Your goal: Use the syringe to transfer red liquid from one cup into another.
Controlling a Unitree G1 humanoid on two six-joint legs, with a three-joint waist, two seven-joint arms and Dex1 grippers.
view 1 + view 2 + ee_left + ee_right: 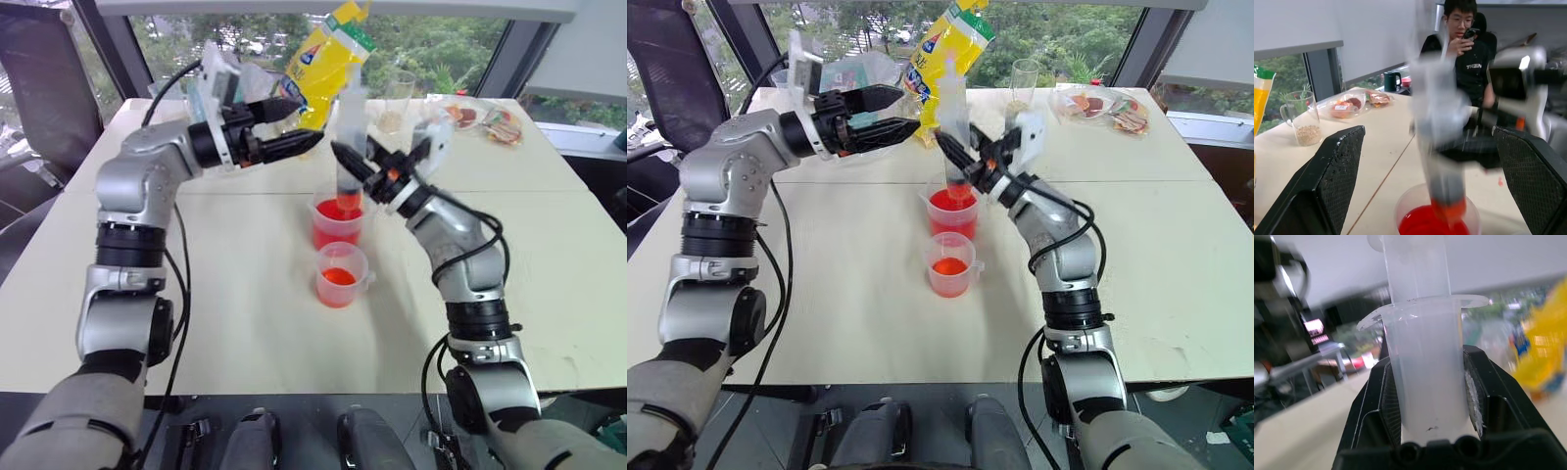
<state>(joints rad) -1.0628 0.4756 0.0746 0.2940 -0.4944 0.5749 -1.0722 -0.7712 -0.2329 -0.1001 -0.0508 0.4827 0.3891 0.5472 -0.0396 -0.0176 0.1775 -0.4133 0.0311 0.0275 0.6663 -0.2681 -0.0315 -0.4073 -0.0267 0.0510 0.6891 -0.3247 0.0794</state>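
The clear syringe (350, 137) stands upright with its orange tip in the bigger cup (337, 227), which holds red liquid (339, 210). My right gripper (356, 166) is shut on the barrel (1427, 367), and its pads (1475, 391) press both sides. The whitish plunger rises above the grip. My left gripper (305, 121) hangs open just left of the plunger, level with it and apart from it. Its fingers (1334, 181) stand wide on either side of the blurred syringe (1442, 147). The smaller cup (341, 275), with a little red liquid, sits just in front of the bigger one.
The cups stand on a white table (245, 294). At its back are a yellow bag (328, 54), a glass mug with beige bits (397, 103) and snack packets (480, 117). A person (1464, 44) sits beyond the table's right side.
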